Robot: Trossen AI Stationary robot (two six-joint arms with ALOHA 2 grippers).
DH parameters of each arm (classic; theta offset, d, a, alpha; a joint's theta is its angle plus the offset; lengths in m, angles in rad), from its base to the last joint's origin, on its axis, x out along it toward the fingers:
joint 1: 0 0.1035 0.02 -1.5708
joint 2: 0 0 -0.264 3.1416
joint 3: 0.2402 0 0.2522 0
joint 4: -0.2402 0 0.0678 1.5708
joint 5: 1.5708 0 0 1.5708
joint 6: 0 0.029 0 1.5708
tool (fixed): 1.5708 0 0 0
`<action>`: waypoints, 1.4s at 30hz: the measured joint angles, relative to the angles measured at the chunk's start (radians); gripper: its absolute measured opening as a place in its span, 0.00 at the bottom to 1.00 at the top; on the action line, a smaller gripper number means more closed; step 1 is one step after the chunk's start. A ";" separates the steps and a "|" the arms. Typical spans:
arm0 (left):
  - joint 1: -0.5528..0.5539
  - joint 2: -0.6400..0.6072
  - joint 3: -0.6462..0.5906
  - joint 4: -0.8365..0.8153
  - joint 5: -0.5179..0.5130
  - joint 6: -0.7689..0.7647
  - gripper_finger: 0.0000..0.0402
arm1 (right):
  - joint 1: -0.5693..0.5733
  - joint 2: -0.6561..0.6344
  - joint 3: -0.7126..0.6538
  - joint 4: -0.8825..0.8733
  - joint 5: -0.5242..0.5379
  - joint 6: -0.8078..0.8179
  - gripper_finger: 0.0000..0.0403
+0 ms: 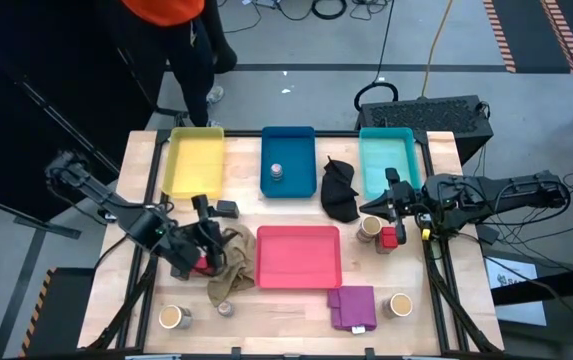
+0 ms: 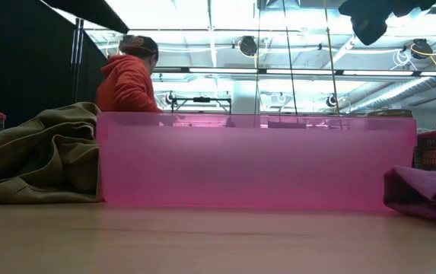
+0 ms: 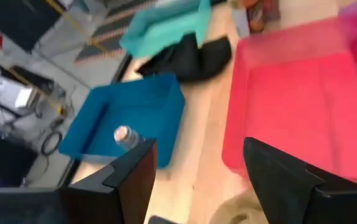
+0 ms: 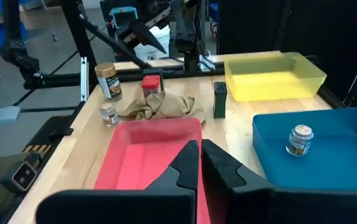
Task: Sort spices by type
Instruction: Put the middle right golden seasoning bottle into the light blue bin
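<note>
Left gripper (image 1: 202, 245) hangs high over the near-left part of the table, fingers spread with nothing seen between them. Just beside it, on the edge of the crumpled beige cloth (image 1: 231, 268), sits a red cube (image 1: 202, 264). A dark grey tin (image 1: 227, 209) stands just beyond it toward the yellow tray (image 1: 194, 163). Nearer the table's front edge, a tan round jar (image 1: 174, 318) and a tiny silver tin (image 1: 226, 309) wait. The pink tray (image 1: 299, 256) lies to its right, and farther off the blue tray (image 1: 288, 160) already holds one silver tin (image 1: 276, 171).

Right gripper (image 1: 393, 196) is pressed together and empty, poised by the teal tray (image 1: 387, 160). Below it stand a second jar (image 1: 370, 227) and a second red cube (image 1: 389, 238). A black cloth (image 1: 339, 190) lies toward the blue tray; a third jar (image 1: 401, 304) and a purple cloth (image 1: 352, 306) lie well nearer the front.

Sorting looks barely begun. I judge the left arm is lining up on the red cube; next it must settle over it, clear of the cloth folds, and close.

Labels on the jars and tins are too small to read.
</note>
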 joint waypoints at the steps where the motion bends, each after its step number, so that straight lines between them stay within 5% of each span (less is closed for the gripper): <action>1: -0.006 -0.013 -0.012 0.029 -0.009 0.016 0.61 | 0.000 0.000 0.000 0.017 0.003 0.000 0.00; 8: -0.019 -0.040 -0.057 0.080 -0.077 0.073 0.61 | 0.000 0.008 0.000 0.031 0.025 -0.007 0.00; 14: -0.008 -0.040 -0.057 0.075 -0.113 0.132 0.61 | -0.003 0.056 0.001 0.112 0.232 0.006 0.00; 21: 0.032 -0.041 -0.057 0.076 -0.140 0.149 0.61 | -0.005 0.213 0.058 0.101 0.328 0.017 0.00; 28: 0.066 -0.053 -0.089 0.065 -0.030 0.149 0.61 | -0.031 0.392 0.279 -0.166 0.391 0.163 0.00; 34: 0.057 -0.151 -0.152 0.064 -0.028 0.106 0.61 | -0.044 0.496 0.464 -0.475 0.388 0.334 0.00; 42: 0.041 -0.321 -0.233 0.079 -0.026 -0.013 0.61 | -0.045 0.552 0.575 -0.676 0.358 0.495 0.00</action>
